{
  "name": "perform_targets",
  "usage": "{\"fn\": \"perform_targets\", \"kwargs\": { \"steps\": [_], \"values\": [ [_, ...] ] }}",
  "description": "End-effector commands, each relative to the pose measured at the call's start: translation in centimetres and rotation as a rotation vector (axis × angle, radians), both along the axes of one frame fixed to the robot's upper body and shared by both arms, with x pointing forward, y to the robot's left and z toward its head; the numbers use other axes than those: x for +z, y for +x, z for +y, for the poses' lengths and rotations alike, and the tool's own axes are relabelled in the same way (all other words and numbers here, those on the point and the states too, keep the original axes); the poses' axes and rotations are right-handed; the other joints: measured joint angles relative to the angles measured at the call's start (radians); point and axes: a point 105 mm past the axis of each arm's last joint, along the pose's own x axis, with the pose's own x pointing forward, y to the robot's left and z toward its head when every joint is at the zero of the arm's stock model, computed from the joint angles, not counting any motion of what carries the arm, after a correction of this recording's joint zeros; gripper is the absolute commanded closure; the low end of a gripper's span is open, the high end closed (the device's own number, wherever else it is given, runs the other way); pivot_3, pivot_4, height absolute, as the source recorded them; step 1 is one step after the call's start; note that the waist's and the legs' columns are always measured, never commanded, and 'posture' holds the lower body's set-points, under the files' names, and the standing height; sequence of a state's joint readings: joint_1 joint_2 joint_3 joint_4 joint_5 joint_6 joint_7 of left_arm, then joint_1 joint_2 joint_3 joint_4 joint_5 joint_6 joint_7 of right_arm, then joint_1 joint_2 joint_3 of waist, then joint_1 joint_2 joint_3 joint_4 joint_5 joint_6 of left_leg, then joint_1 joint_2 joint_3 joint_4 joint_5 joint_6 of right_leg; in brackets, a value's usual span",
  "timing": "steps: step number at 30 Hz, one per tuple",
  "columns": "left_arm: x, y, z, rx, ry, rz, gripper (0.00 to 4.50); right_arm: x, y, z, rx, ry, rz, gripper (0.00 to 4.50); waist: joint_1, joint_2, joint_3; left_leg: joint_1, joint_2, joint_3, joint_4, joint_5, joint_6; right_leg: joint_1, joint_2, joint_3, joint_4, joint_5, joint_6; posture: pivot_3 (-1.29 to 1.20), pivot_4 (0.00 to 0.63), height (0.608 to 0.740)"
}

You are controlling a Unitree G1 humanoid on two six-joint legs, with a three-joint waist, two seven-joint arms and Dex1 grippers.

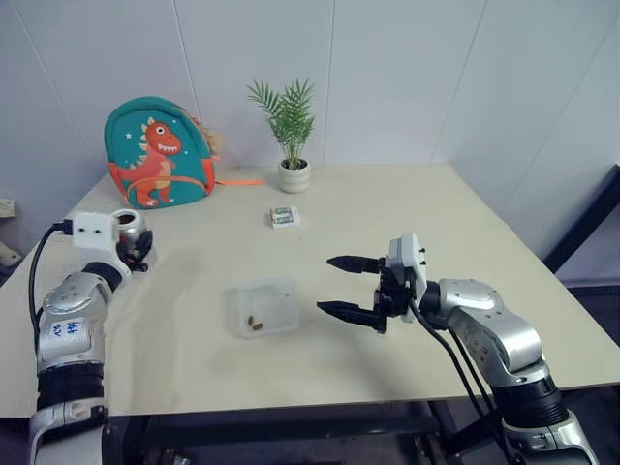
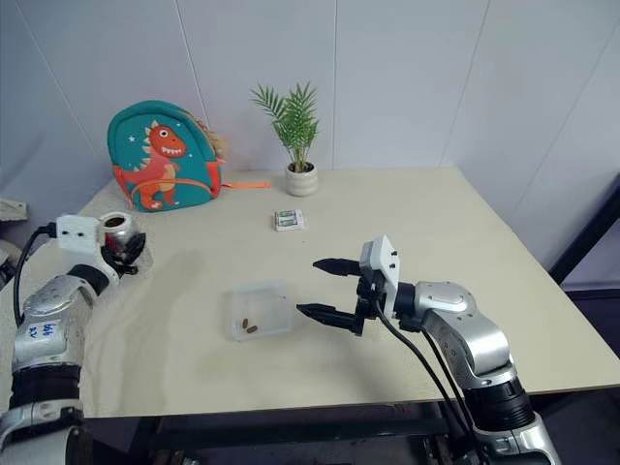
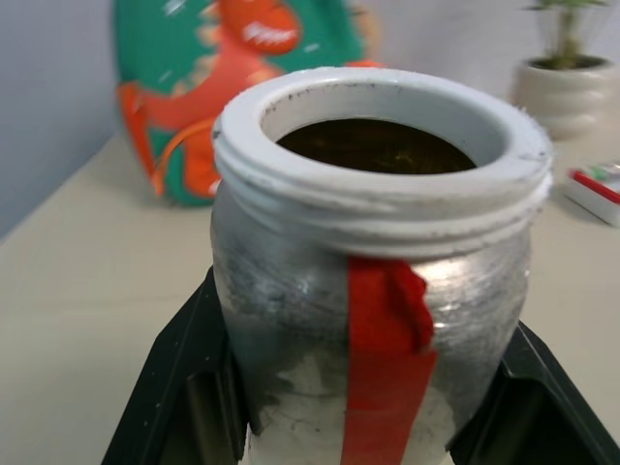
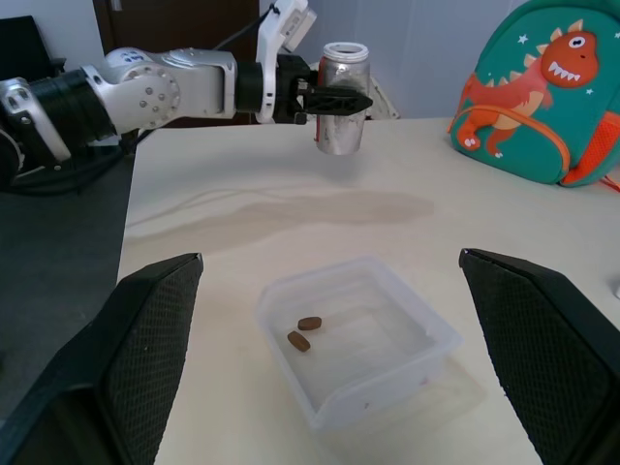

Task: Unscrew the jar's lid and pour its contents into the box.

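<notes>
At the table's left, my left gripper (image 1: 137,250) is shut on the jar (image 3: 373,271), which it holds upright above the tabletop. The jar has a white threaded neck, an open mouth and a strip of red tape down its side. The lid is out of view. The box (image 1: 242,293), clear with low walls, sits mid-table with two brown pellets of the contents (image 4: 303,331) in it. Just right of the box, my right gripper (image 1: 325,284) points left toward it, open, with nothing between its fingers.
A teal dinosaur backpack (image 1: 157,153) stands at the table's back left. A potted plant (image 1: 294,174) is at the back centre, with a small green-and-white packet (image 1: 283,217) in front of it. The table's front edge runs close below both arms.
</notes>
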State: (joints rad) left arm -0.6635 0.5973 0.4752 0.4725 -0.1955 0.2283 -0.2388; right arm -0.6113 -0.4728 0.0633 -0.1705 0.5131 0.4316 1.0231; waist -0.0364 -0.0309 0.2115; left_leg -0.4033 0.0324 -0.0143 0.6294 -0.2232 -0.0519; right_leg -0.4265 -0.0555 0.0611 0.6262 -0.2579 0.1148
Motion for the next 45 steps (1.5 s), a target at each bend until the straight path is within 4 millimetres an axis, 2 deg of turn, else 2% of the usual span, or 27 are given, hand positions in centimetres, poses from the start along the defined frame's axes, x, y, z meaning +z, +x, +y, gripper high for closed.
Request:
{"fn": "perform_targets", "kwargs": {
  "steps": [1,6,10,14,16,21,22,27,31,36,38,42,45],
  "values": [
    [-0.1,-0.2,1.7,0.051,-0.035,-0.055,2.49,1.2,-0.3,-0.2,0.009,-0.002,-0.051,0.02,0.001,0.0,0.0,0.0,0.0,0.0,0.0,0.0,0.0,0.0,0.0,0.0,0.0,0.0,0.0,0.0,0.15,0.74],
    [-2.9,-0.3,3.5,0.094,-0.116,-0.007,2.49,1.3,-0.3,-0.4,-0.001,-0.011,-0.059,0.02,0.007,-0.001,0.0,-0.001,0.0,0.0,-0.001,-0.001,-0.001,-0.001,0.0,0.0,-0.001,0.0,0.0,0.0,0.15,0.74],
    [-4.3,-0.1,3.6,0.083,-0.121,0.017,2.49,1.5,-0.4,-0.3,-0.001,-0.016,-0.065,0.02,0.008,-0.001,0.0,-0.001,0.0,0.0,-0.002,-0.001,-0.002,-0.001,0.0,-0.001,-0.001,0.0,0.0,0.0,0.15,0.74],
    [-4.7,-0.1,3.4,0.059,-0.111,0.022,2.49,1.4,-0.5,-0.3,0.005,-0.021,-0.064,0.02,0.007,-0.001,0.0,-0.001,0.0,0.0,-0.001,-0.001,-0.002,-0.001,0.0,-0.001,-0.001,0.0,0.0,0.0,0.15,0.74],
    [-4.7,-0.2,3.5,0.051,-0.121,0.018,1.76,1.4,-0.5,-0.3,0.011,-0.023,-0.06,0.0,0.007,-0.001,0.0,-0.001,0.0,0.0,-0.001,-0.001,-0.002,-0.001,0.0,-0.001,-0.001,0.0,0.0,0.0,0.15,0.74],
    [-4.5,-0.8,3.6,0.032,-0.081,0.023,0.22,1.3,-0.6,-0.1,0.023,-0.02,-0.058,0.0,0.006,-0.001,0.0,-0.001,0.0,0.0,-0.002,-0.001,-0.002,-0.001,0.0,-0.001,-0.001,0.0,0.0,0.0,0.15,0.74],
    [-4.5,-1.2,3.9,0.036,-0.079,0.032,0.03,1.2,-0.7,0.0,0.027,-0.018,-0.058,0.0,0.005,-0.001,0.0,-0.001,0.0,0.0,-0.002,-0.001,-0.002,-0.001,0.0,-0.001,-0.002,0.0,0.0,0.0,0.15,0.74],
    [-4.2,-4.5,5.1,0.079,-0.017,0.046,0.03,0.9,-0.8,-0.1,0.037,-0.014,-0.055,0.0,-0.001,-0.001,0.0,-0.001,0.001,0.0,-0.004,-0.002,-0.003,-0.002,0.0,0.0,-0.002,0.0,-0.001,0.0,0.15,0.74],
    [-4.7,-7.2,5.4,0.103,0.036,0.096,0.03,0.5,-0.9,-0.2,0.039,-0.013,-0.042,0.0,0.001,-0.001,-0.001,-0.001,0.001,0.0,-0.006,-0.002,-0.003,-0.002,-0.001,0.0,-0.003,0.0,-0.001,0.0,0.15,0.74],
    [-4.5,-9.7,3.7,0.021,0.181,0.133,0.03,0.2,-1.0,-0.4,0.04,-0.02,-0.036,0.0,0.003,-0.001,-0.001,-0.001,0.001,0.0,-0.007,-0.002,-0.003,-0.002,-0.002,-0.001,-0.005,-0.001,-0.004,0.0,0.15,0.74],
    [-3.7,-10.5,2.7,-0.046,0.231,0.124,0.03,0.4,-0.9,-0.8,0.039,-0.027,-0.043,0.0,0.004,-0.001,-0.001,0.0,0.001,0.0,-0.008,-0.002,-0.003,-0.002,-0.002,-0.001,-0.006,-0.006,-0.013,0.0,0.15,0.74],
    [-2.1,-11.5,1.2,-0.159,0.363,0.128,0.03,0.5,-0.7,-1.8,0.028,-0.052,-0.072,0.0,0.006,-0.002,-0.001,-0.001,0.001,0.0,-0.009,-0.002,-0.003,-0.002,-0.003,-0.001,-0.008,-0.009,-0.019,0.0,0.15,0.74],
    [-0.8,-12.2,-2.0,-0.379,0.463,0.109,0.03,0.4,-0.8,-2.6,0.033,-0.086,-0.097,0.0,0.005,-0.002,-0.001,-0.001,0.001,0.001,-0.01,-0.002,-0.002,-0.001,-0.004,-0.001,-0.011,-0.009,-0.019,0.0,0.15,0.74]
  ]
}}
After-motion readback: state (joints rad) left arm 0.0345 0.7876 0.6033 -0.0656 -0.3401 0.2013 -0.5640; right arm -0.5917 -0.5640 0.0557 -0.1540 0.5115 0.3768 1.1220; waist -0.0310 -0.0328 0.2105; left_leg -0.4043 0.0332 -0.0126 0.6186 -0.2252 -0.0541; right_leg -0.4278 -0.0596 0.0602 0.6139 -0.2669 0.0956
